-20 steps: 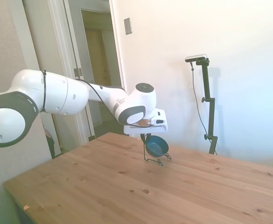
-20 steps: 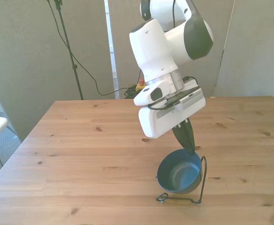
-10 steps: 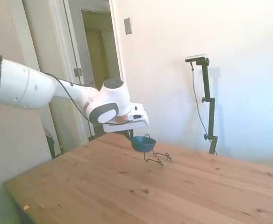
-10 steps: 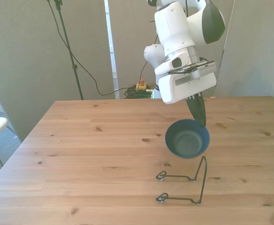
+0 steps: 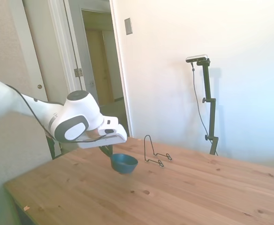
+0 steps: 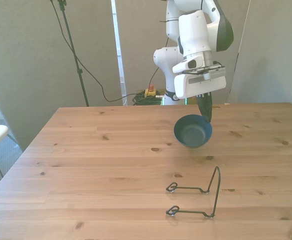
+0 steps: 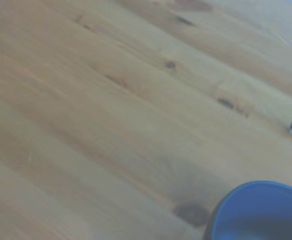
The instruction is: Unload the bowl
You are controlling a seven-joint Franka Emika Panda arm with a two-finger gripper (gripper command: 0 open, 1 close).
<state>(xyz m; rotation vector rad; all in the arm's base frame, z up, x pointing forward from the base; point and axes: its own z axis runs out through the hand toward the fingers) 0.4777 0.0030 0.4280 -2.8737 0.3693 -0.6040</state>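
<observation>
The dark teal-blue bowl (image 6: pixel 192 131) hangs low over the wooden table (image 6: pixel 86 165), its opening tilted toward the front camera. My gripper (image 6: pixel 205 116) is shut on the bowl's far rim. In the side view the bowl (image 5: pixel 124 162) sits just above the table surface, below the gripper (image 5: pixel 108 150), well to the left of the wire stand (image 5: pixel 156 152). The wrist view catches part of the bowl (image 7: pixel 266 212) above blurred wood grain. The thin black wire stand (image 6: pixel 198 197) rests bare on the table, nearer the front camera than the bowl.
An open doorway (image 5: pixel 102 70) lies behind the arm in the side view. A thin tripod pole with a cable (image 6: pixel 73 55) stands beyond the table on the front view's left. Cables and a small device (image 6: pixel 150 93) lie on the floor behind the table.
The bowl came out of the wire stand with the gripper and travelled away from it, toward the table's far side in the front view. The stand stayed put.
</observation>
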